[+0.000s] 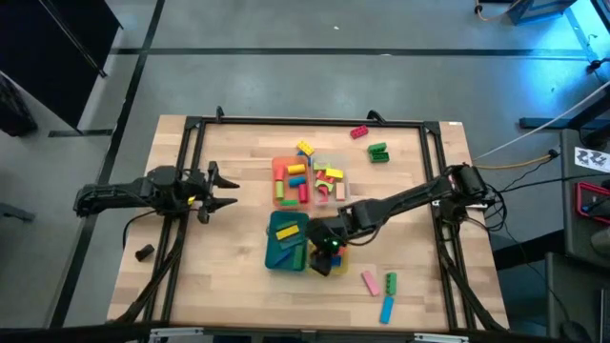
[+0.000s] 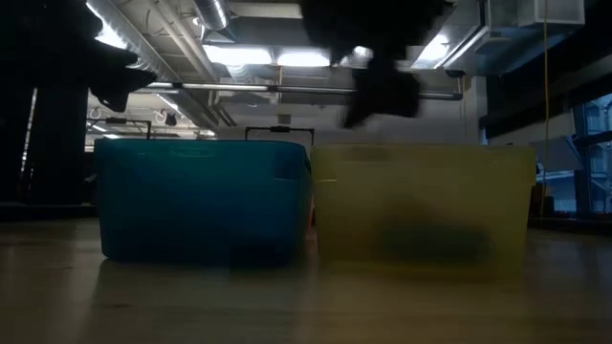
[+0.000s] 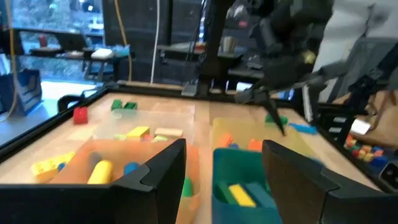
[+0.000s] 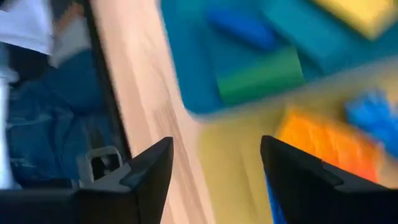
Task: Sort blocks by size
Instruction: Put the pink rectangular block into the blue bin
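Observation:
The blocks are small coloured bricks, some in four trays at the table's middle, some loose. My right gripper (image 1: 324, 248) hangs open and empty over the yellow tray (image 2: 421, 205), which holds orange (image 4: 323, 143) and blue blocks. The teal tray (image 1: 284, 238) beside it holds green (image 4: 261, 78), blue and yellow blocks. The orange tray (image 1: 289, 181) and clear tray (image 1: 331, 181) hold several more. My left gripper (image 1: 227, 191) waits open and empty left of the trays, pointing at them (image 3: 224, 149).
Loose blocks lie on the wood: red (image 1: 358, 132) and green (image 1: 377, 151) at the far right, yellow (image 1: 304, 149) behind the orange tray, pink (image 1: 369, 282), green (image 1: 390, 283) and blue (image 1: 387, 309) near the front. A black frame (image 1: 191, 152) edges the table.

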Tool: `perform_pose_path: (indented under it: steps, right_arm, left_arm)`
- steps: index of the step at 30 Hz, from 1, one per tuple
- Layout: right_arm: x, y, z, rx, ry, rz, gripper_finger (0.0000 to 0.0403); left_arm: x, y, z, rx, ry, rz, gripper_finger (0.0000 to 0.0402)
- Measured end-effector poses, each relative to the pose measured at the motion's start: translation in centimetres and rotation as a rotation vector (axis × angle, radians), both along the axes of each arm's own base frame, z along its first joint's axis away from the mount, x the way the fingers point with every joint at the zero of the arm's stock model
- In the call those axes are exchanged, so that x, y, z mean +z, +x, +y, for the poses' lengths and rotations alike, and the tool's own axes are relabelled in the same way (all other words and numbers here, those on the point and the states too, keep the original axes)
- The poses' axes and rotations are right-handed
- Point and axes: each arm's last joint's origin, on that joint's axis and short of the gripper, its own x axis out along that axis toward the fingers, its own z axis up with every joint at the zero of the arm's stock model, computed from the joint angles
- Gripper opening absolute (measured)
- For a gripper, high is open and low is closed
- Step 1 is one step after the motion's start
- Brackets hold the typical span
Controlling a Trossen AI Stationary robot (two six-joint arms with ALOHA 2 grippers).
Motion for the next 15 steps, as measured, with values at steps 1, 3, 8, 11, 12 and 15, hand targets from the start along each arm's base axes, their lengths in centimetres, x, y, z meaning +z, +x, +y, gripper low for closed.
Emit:
perform_pose_path:
  steps: [1, 3, 8, 11, 12, 15]
  right_arm:
    - [-0.1, -0.5, 0.4, -0.016, 0.002, 0.050, 0.0241]
    - [-0.2, -1.4, 1.2, -0.047, 0.009, 0.126, 0.0241]
    - [-0.2, -3.6, 4.0, -0.108, -0.009, 0.249, 0.0241]
    - [0.1, -4.7, 5.8, -0.129, -0.020, 0.250, 0.0241]
    - [0.3, -5.1, 6.5, -0.143, -0.018, 0.245, 0.0241]
    - [0.3, -6.6, 8.2, -0.224, -0.040, 0.285, 0.0241]
  left_arm:
    - [-0.1, 0.1, -0.1, -0.006, 0.001, -0.018, 0.0194]
    - [-0.2, 0.2, -0.1, -0.018, 0.003, -0.043, 0.0194]
    - [-0.7, 0.4, -0.3, -0.039, 0.001, -0.037, 0.0194]
    - [-0.7, 0.4, -0.4, -0.048, -0.001, -0.036, 0.0194]
    - [-0.7, 0.4, -0.5, -0.051, -0.001, -0.040, 0.0194]
    - [-0.7, 0.4, -0.5, -0.056, -0.002, -0.039, 0.0194]
